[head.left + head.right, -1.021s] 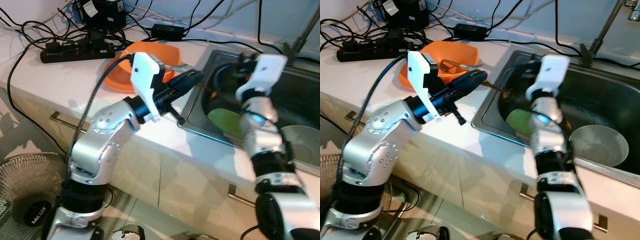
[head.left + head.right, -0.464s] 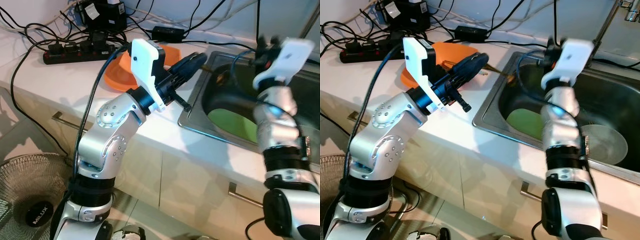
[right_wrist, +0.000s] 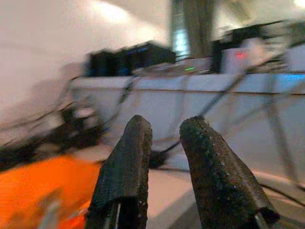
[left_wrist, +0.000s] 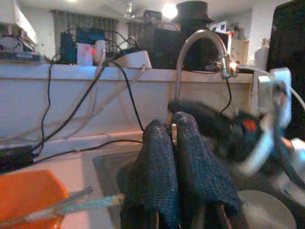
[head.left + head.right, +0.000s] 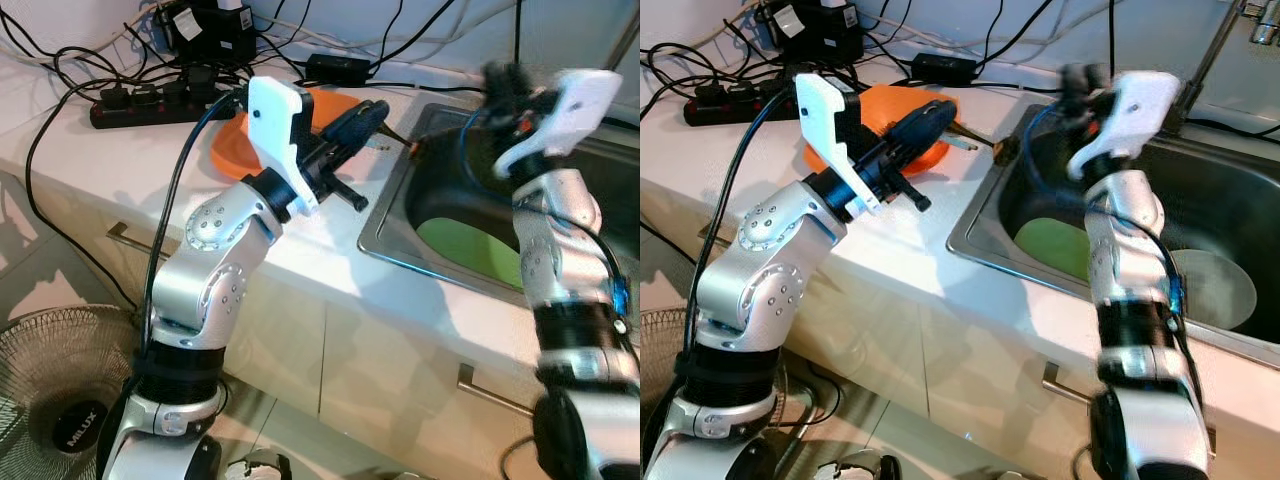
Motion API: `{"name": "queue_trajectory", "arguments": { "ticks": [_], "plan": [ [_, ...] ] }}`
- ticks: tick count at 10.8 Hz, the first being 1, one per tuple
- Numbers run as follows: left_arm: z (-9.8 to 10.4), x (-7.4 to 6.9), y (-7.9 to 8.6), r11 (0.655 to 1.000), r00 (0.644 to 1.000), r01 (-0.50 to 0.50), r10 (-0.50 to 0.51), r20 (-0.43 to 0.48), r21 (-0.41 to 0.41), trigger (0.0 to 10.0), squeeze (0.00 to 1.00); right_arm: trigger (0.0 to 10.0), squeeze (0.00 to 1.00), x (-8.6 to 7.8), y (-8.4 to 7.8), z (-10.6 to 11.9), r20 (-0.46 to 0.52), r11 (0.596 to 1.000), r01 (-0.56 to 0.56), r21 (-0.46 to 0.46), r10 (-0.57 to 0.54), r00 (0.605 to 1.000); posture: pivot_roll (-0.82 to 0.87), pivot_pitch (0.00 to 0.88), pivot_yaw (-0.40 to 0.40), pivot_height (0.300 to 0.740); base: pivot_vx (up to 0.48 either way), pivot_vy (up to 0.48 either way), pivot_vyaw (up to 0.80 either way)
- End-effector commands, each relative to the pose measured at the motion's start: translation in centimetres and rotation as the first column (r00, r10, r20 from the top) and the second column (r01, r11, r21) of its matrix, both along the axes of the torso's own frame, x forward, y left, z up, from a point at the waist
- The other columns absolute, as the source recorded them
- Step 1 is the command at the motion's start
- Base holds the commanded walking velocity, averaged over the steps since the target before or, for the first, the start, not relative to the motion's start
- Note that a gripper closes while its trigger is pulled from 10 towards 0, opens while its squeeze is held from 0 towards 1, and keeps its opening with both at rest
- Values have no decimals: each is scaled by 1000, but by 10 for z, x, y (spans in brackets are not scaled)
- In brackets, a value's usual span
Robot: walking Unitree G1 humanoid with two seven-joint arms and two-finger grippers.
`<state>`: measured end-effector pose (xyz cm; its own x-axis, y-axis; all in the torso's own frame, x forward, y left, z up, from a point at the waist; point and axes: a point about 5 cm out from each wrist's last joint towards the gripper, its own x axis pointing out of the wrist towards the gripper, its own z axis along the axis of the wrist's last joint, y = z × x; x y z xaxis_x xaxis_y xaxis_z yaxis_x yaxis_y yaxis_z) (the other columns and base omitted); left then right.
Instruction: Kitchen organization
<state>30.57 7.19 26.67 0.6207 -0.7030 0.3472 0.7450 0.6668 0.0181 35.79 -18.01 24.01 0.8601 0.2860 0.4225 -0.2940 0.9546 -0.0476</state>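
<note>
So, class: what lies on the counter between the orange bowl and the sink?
In the right eye view, a utensil sticks out from the orange bowl towards the sink, over pale counter.

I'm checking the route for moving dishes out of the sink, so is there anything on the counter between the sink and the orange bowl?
Yes. The left gripper, fingers pressed together, hangs over the counter strip between the sink and the orange bowl. A utensil also juts from the bowl toward the sink. The right gripper is raised above the sink's far-left corner.
</note>
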Motion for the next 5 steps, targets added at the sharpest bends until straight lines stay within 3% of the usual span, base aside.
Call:
{"name": "queue_trajectory", "arguments": {
  "ticks": [1,2,3,5],
  "plan": [
    [7,1,2,1000,999,-12,12,30,-6,10000,0,10000,0,-3,3,3,9,998,-58,-29,59,998,89,41,31,740,0,0,0],
    [7,1,2,1000,1000,-13,13,29,-7,10000,0,10000,0,-7,7,3,5,993,-113,-45,113,994,87,44,33,740,0,0,0],
    [6,1,1,1000,1000,-5,5,19,-10,10000,0,10000,0,-19,14,-4,-16,961,-249,-124,249,968,75,48,37,740,0,0,0],
    [5,2,-1,1000,1000,7,-7,8,-13,10000,0,10000,0,-27,16,-6,-29,935,-322,-145,322,946,70,53,41,740,0,0,0]
  ]
}}
